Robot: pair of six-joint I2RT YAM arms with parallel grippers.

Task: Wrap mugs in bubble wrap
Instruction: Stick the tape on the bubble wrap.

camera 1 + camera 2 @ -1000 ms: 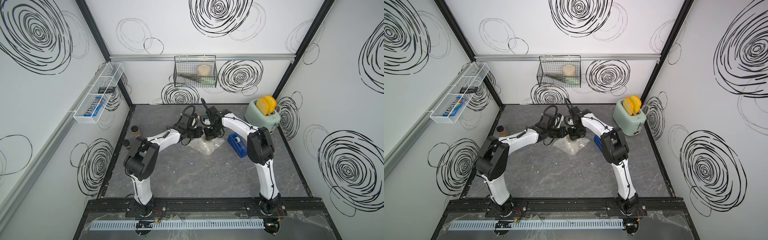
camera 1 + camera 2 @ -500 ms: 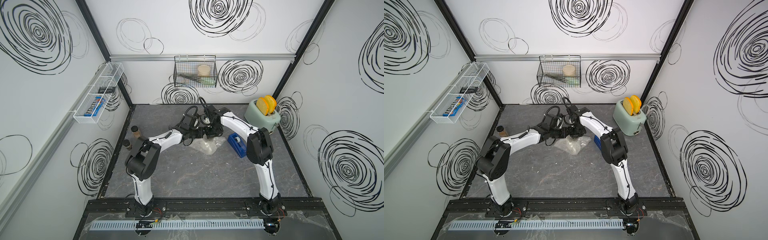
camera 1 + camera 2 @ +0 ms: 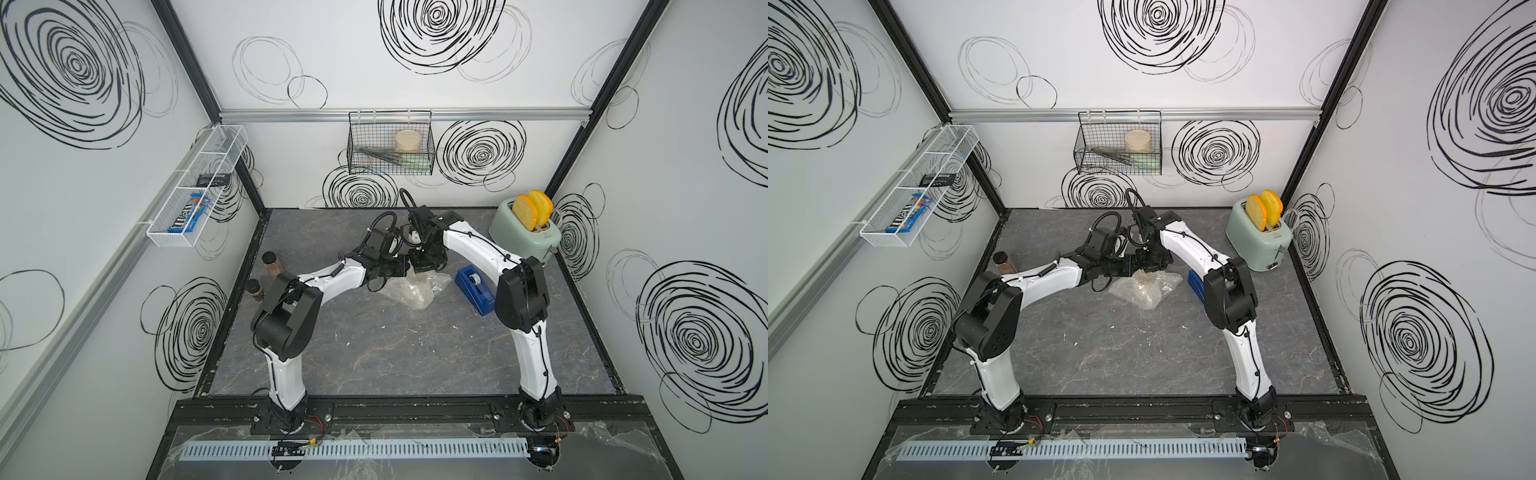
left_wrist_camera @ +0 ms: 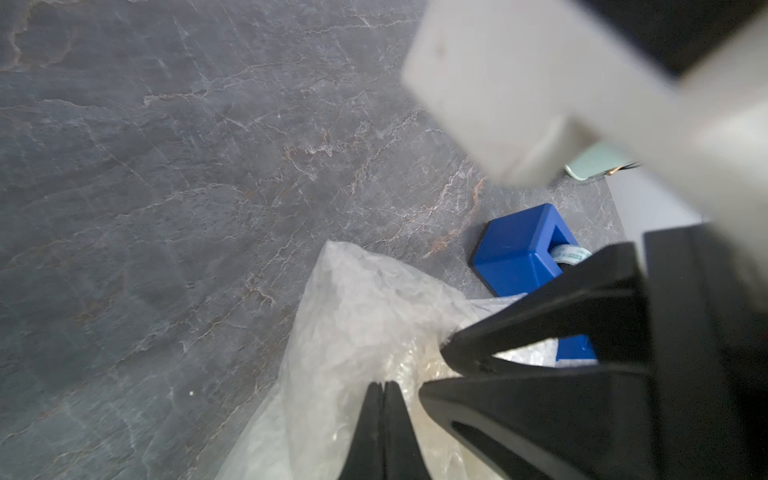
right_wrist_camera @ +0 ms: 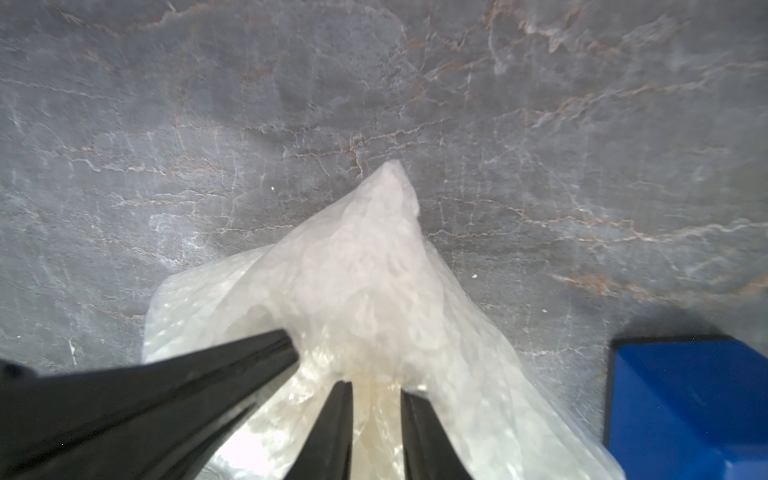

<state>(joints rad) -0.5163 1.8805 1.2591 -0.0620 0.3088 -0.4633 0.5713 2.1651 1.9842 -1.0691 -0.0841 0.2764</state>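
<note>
The table (image 3: 374, 353) carries the crumpled wrap (image 3: 415, 291) near its far middle, with a blue dispenser (image 3: 476, 291) just beside it. Both grippers meet over the wrap's far edge. The right gripper (image 5: 376, 386) has its jaws a narrow gap apart, tips on the film. The left gripper (image 4: 383, 386) has its jaws pressed together, tips touching the wrap; whether film is pinched between them I cannot tell. The mug (image 5: 376, 419) shows only as a cream tint under the wrap, in the right jaws' gap.
</note>
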